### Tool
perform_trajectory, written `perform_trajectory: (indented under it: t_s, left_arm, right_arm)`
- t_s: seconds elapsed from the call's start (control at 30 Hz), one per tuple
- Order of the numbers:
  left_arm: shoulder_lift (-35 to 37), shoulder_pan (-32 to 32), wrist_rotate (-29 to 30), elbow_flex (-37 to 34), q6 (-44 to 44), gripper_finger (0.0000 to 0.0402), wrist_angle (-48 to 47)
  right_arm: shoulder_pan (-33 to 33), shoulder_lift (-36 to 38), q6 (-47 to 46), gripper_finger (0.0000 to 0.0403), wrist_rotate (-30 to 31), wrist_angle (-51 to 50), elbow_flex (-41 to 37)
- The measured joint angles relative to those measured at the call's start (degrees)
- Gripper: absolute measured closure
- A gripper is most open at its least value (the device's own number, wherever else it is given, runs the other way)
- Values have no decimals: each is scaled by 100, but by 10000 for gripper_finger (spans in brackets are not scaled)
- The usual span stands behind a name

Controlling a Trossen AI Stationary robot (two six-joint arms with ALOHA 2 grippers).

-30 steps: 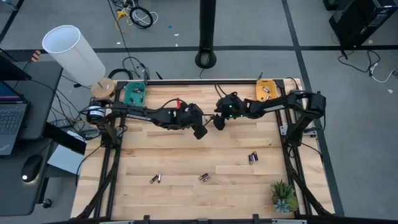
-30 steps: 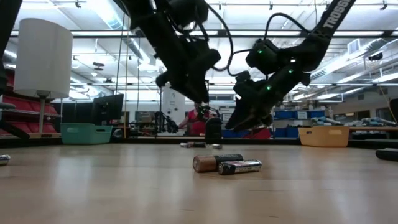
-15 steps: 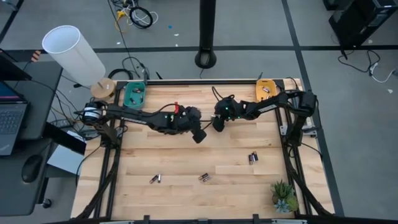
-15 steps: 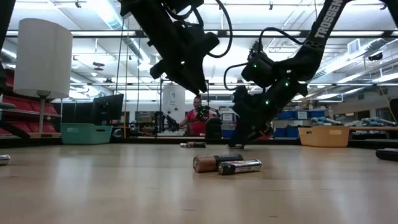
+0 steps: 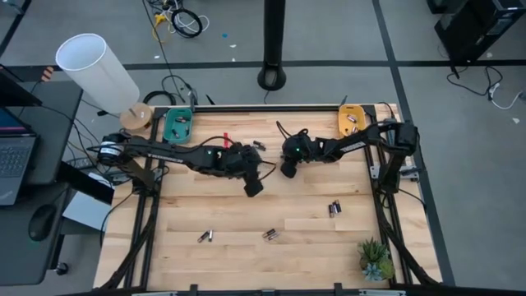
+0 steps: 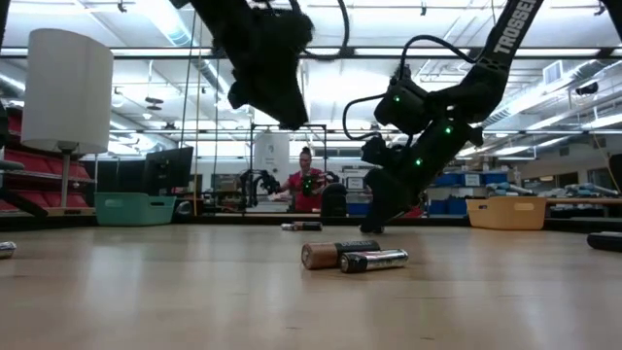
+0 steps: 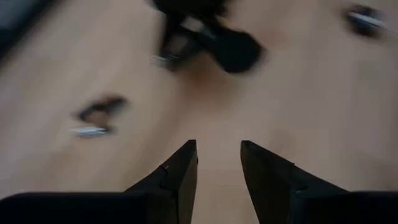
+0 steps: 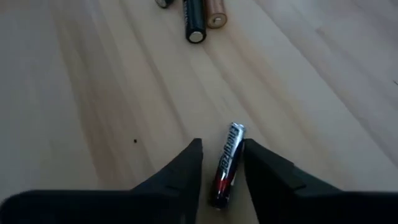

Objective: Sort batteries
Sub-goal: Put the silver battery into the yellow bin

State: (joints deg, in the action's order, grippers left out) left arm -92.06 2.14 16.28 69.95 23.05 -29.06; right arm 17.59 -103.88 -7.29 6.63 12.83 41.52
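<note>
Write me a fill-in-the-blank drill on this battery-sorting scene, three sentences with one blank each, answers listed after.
1. The battery on the wooden table lies between the fingers of the ____ gripper.
2. At the table's far edge, the teal tray sits on the left arm's side and the ____ tray on the right arm's side.
3. The left gripper hovers over bare wood with ____ between its fingers.

Missing words: right; orange; nothing

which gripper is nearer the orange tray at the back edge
Right. The right gripper sits just inward of the orange tray; the left gripper hangs farther off, toward the table's middle.
</note>
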Motion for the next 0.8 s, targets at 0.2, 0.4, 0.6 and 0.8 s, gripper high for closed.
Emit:
perform_trajectory:
  t_s: [0.2,0.4,0.6,0.8]
  left_arm:
    - [63,-91,-1131,0,632,266,-624]
    - [-59,-60,-441,0,1474,266,-715]
    - [-119,131,251,-630,1513,271,1008]
    - [-110,169,-718,-2586,2145,299,5019]
  right_arm:
    - [-65,0,0,375,-121,-65,-7]
    - [-134,22,-196,381,-422,-102,-13]
    - [-145,169,-197,381,-881,-161,-28]
    - [-161,551,-198,381,-1160,-534,-58]
